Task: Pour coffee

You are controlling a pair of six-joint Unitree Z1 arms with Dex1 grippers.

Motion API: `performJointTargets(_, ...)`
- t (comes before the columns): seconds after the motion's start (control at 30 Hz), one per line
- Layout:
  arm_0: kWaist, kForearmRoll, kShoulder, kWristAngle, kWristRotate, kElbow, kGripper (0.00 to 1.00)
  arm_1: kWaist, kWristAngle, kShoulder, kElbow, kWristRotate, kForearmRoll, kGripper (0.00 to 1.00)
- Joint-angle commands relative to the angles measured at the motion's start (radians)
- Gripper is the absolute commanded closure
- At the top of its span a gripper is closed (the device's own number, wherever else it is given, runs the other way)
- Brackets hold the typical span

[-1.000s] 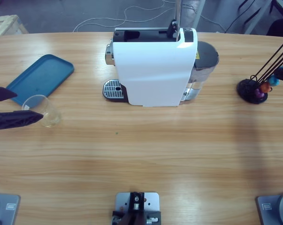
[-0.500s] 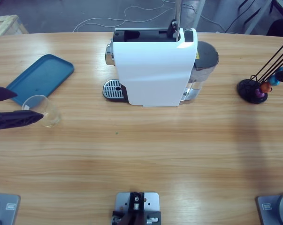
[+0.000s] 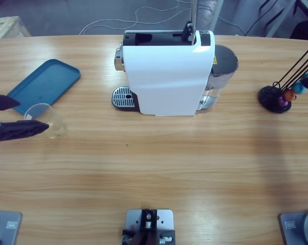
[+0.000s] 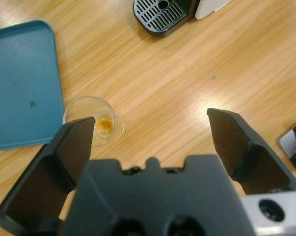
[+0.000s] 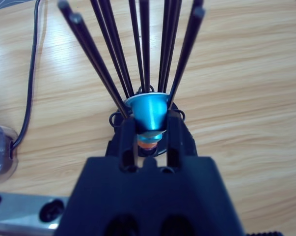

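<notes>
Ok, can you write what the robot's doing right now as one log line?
left gripper: open, beside glass cup | right gripper: shut on blue capsule at capsule rack | coffee machine: no cup under spout

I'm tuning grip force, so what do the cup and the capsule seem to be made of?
The cup looks like clear plastic or glass; the wood grain shows through its wall, so which one stays open. The capsule in the right end effector looks like thin metal, probably aluminium, with a glossy blue finish and a pale rim.

Bare table (image 3: 159,158) lies open between glass cup (image 3: 45,120) and coffee machine (image 3: 166,76).
</notes>
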Motion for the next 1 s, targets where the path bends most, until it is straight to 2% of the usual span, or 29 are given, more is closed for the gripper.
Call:
performJointTargets(0.03, -0.014, -0.026, 0.011, -0.013, -0.018, 0.056, 0.009, -0.013, -0.007, -0.087, -0.085, -0.011, 0.114, 1.000)
performJointTargets(0.3, -0.014, -0.029, 0.006, -0.013, -0.022, 0.067, 0.009, -0.013, -0.008, -0.151, -0.194, -0.012, 0.224, 1.000)
performJointTargets(0.47, -0.014, -0.032, 0.010, -0.013, -0.022, 0.067, 0.009, 0.005, -0.014, -0.269, -0.296, -0.017, 0.373, 1.000)
performJointTargets(0.53, -0.014, -0.035, 0.014, -0.013, -0.022, 0.069, 0.009, 0.040, 0.021, -0.306, -0.339, -0.038, 0.430, 1.000)
performJointTargets(0.7, -0.014, -0.041, 0.010, -0.014, -0.020, 0.069, 0.009, 0.257, 0.324, -0.301, -0.369, -0.216, 0.464, 1.000)
performJointTargets(0.77, -0.014, -0.041, 0.004, -0.013, -0.018, 0.070, 0.009, 0.363, 0.409, -0.263, -0.394, -0.276, 0.473, 1.000)
performJointTargets(0.93, -0.014, -0.039, -0.030, -0.009, 0.032, 0.072, 0.000, 0.635, 0.417, -0.079, -0.635, -0.456, 0.646, 1.000)
performJointTargets(1.0, -0.014, -0.038, -0.048, -0.008, 0.038, 0.077, 0.000, 0.721, 0.419, 0.042, -0.790, -0.579, 0.780, 1.000)
